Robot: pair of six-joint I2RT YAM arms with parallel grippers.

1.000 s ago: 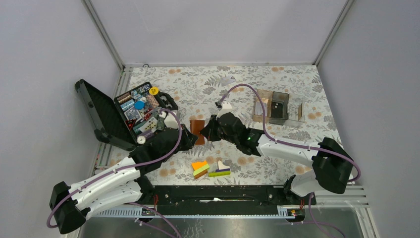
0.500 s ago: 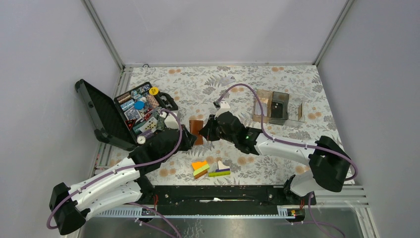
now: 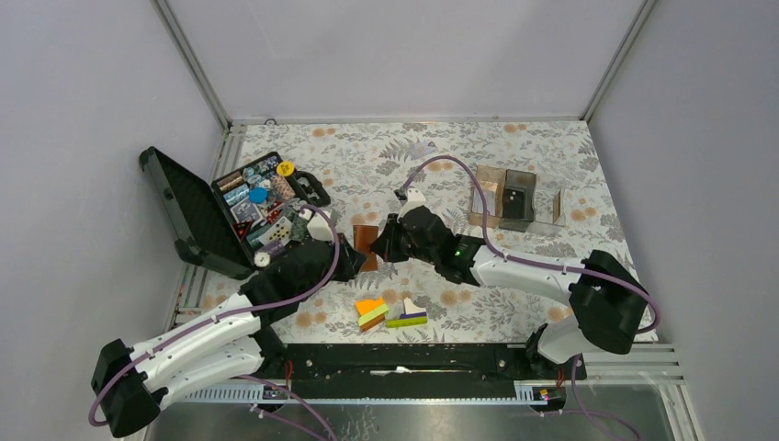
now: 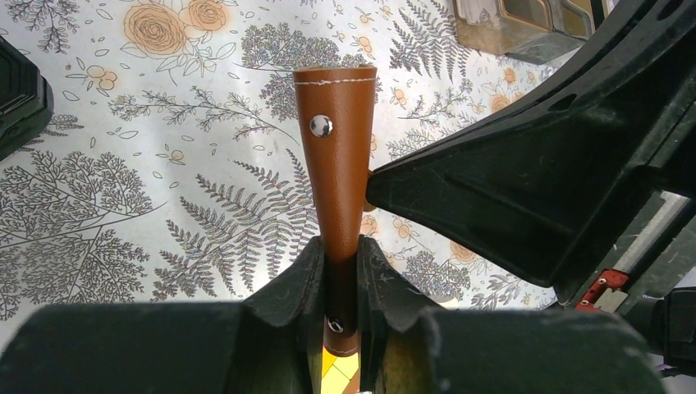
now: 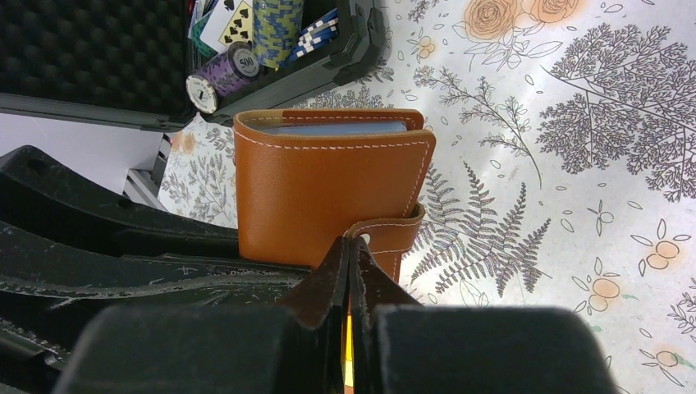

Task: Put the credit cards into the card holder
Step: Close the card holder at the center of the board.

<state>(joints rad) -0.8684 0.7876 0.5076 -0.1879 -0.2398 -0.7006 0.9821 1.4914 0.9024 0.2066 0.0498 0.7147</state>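
The brown leather card holder [image 3: 366, 242] is held upright above mid-table, folded shut, between both grippers. My left gripper [image 4: 341, 267] is shut on its lower part, seen edge-on with a snap stud [image 4: 321, 125]. It also shows in the top view [image 3: 352, 258]. My right gripper [image 5: 351, 250] is shut on the holder's snap tab [image 5: 392, 233], and it shows in the top view too [image 3: 384, 243]. In the right wrist view the holder [image 5: 320, 185] faces me. The bluish-grey edges of credit cards [image 5: 341, 129] show inside its top. No loose cards are in view.
An open black tool case [image 3: 188, 220] with poker chips and playing cards lies at the left, close behind the holder [image 5: 246, 57]. Orange, green and purple blocks [image 3: 390, 312] lie just in front. Clear and brown compartment boxes [image 3: 514, 197] stand at the back right.
My right arm has shifted slightly left and away from me, with the holder's tab still in its fingers. The left gripper and the holder have barely moved.
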